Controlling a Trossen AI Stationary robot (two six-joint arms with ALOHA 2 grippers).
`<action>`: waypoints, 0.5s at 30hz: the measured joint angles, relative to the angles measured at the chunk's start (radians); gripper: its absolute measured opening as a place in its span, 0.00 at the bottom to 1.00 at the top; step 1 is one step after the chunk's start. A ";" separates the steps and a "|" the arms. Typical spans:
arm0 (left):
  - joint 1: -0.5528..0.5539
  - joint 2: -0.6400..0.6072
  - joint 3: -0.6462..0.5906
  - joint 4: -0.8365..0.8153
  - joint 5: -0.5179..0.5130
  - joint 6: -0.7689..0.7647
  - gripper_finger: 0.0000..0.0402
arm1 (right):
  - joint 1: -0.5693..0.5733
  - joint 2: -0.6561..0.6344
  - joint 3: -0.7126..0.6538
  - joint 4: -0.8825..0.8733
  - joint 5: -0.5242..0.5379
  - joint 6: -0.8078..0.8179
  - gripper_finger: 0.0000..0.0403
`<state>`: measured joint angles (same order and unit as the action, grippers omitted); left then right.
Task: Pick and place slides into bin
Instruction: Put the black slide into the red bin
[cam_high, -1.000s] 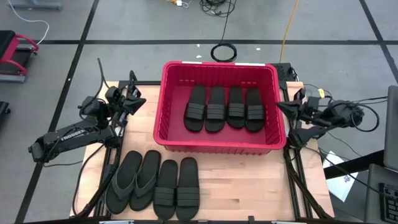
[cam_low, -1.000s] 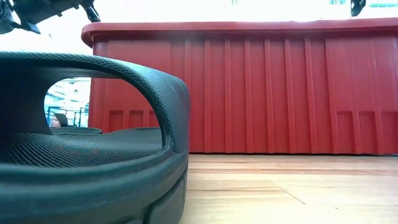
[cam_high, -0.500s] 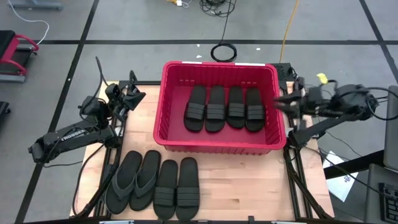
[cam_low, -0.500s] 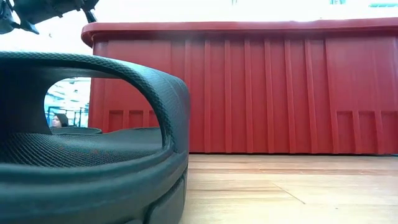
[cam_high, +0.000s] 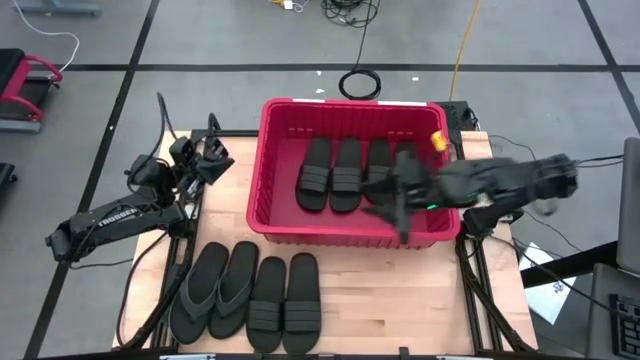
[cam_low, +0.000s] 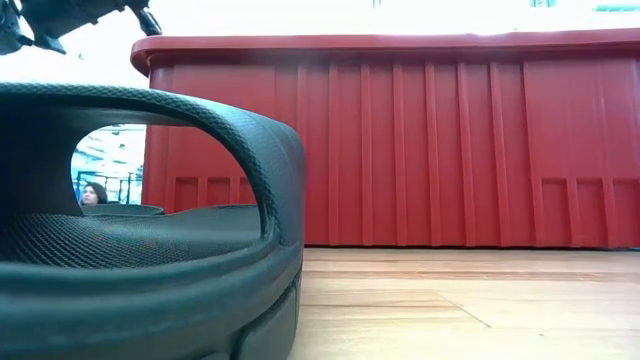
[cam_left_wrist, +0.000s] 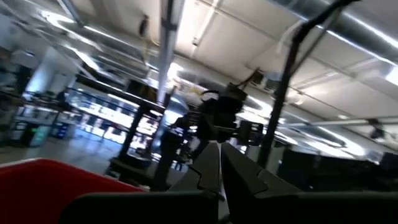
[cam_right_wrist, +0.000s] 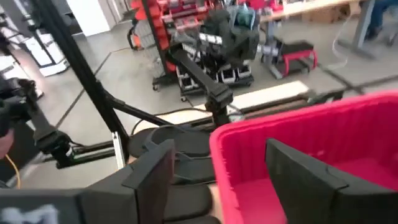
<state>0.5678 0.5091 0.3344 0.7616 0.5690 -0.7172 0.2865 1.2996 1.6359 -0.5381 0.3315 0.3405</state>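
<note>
The red bin (cam_high: 350, 102) stands at the table's far middle with several black slides (cam_high: 330, 175) lying side by side on its floor. Several more slides (cam_high: 250, 295) lie flat in a row on the table at the near left; one fills the low view's left (cam_low: 150, 230) in front of the bin's ribbed wall (cam_low: 450, 140). My right gripper (cam_high: 388, 205) hovers open over the bin's right part, above the slides, with nothing between its fingers (cam_right_wrist: 155, 177). My left gripper (cam_high: 215, 160) waits shut left of the bin, tilted upward (cam_left_wrist: 221, 171).
Bare wood lies right of the near row of slides (cam_high: 400, 300). The table's metal frame runs along both sides. A coiled cable (cam_high: 360, 83) lies on the floor behind the bin. A person (cam_low: 97, 192) shows far off in the room.
My right gripper has swung from beside the table's right edge toward the left and upward, out over the bin's right part, turning as it went, and its fingers now stand apart. The slides and the bin have stayed where they were.
</note>
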 joint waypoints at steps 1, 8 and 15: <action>0.000 0.000 0.000 0.006 0.023 -0.001 0.04 | -0.007 0.030 -0.001 0.021 -0.006 0.027 0.61; 0.000 -0.002 0.000 0.030 0.051 0.000 0.02 | -0.038 0.209 -0.001 0.116 -0.198 0.167 0.64; 0.000 -0.001 0.000 0.022 0.056 0.052 0.02 | -0.024 0.326 -0.001 0.103 -0.465 0.175 0.64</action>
<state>0.5682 0.5083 0.3344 0.7840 0.6255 -0.6648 0.2628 1.6253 1.6352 -0.4350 -0.1334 0.5153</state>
